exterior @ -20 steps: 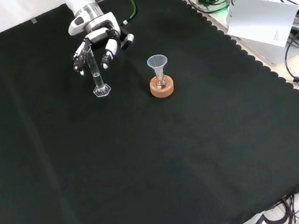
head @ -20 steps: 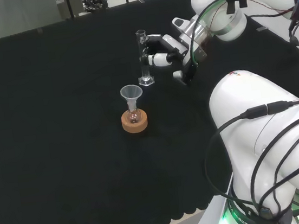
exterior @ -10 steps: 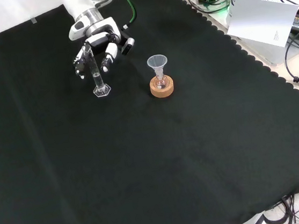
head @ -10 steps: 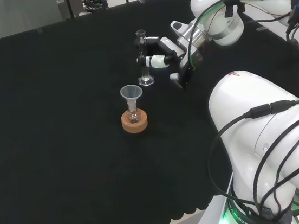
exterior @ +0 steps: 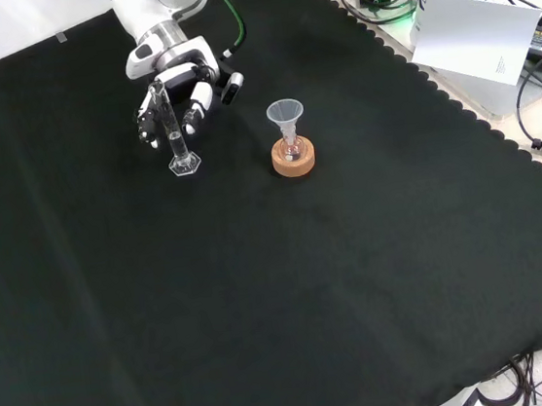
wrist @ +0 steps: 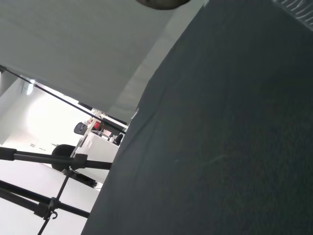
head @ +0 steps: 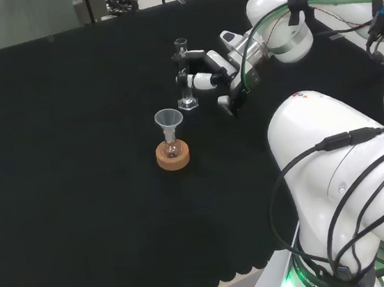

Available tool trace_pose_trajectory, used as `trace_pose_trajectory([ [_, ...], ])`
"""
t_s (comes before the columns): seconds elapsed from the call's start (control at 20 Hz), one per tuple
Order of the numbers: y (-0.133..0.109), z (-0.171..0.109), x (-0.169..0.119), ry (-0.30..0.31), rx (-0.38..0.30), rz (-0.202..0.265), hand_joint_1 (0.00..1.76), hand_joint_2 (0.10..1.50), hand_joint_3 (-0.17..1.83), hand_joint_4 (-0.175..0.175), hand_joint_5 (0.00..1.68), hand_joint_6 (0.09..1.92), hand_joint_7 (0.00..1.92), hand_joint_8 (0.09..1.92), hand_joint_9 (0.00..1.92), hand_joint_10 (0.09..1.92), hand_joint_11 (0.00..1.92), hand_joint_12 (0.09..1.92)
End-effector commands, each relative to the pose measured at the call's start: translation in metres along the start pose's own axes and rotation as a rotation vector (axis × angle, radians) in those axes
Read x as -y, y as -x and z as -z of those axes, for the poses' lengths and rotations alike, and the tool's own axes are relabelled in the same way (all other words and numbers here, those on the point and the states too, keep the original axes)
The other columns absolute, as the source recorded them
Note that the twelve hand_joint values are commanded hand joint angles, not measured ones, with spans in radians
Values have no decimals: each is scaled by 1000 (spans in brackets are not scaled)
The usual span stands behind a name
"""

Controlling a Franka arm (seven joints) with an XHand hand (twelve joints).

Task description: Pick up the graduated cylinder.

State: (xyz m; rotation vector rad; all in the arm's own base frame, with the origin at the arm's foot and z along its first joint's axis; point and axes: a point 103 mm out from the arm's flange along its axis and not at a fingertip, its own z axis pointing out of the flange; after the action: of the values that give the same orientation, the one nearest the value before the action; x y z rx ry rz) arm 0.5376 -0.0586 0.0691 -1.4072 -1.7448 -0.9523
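The grasp step is in hand: the black-and-white hand (exterior: 178, 91) is curled round the clear upright graduated cylinder (exterior: 176, 133) on the tabletop, and a vertical lift is required next.

Tall thin clear glass graduated cylinder (head: 183, 74) (exterior: 176, 140), standing straight up on its flat foot on the black cloth, fingers curled close around its upper part
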Motion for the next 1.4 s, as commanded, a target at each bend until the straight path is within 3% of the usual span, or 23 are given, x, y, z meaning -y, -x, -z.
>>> trace_pose_trajectory([
  [0.05, 0, -2, -2, 7, -7, 3, 1067, 1036, -175, -2, 672, 237, 598, 544, 801, 448, 513, 1226],
  [0.55, -1, -2, -4, 37, -44, 16, 1066, 1063, -175, 6, 618, 506, 618, 545, 864, 398, 578, 1188],
  [1.0, -6, -1, -6, 46, -49, 37, 1067, 1068, -175, 6, 602, 554, 624, 548, 884, 388, 606, 1176],
  [1.4, -5, -4, -3, 78, -54, 23, 1106, 1090, -175, 19, 671, 628, 670, 567, 968, 360, 716, 1112],
])
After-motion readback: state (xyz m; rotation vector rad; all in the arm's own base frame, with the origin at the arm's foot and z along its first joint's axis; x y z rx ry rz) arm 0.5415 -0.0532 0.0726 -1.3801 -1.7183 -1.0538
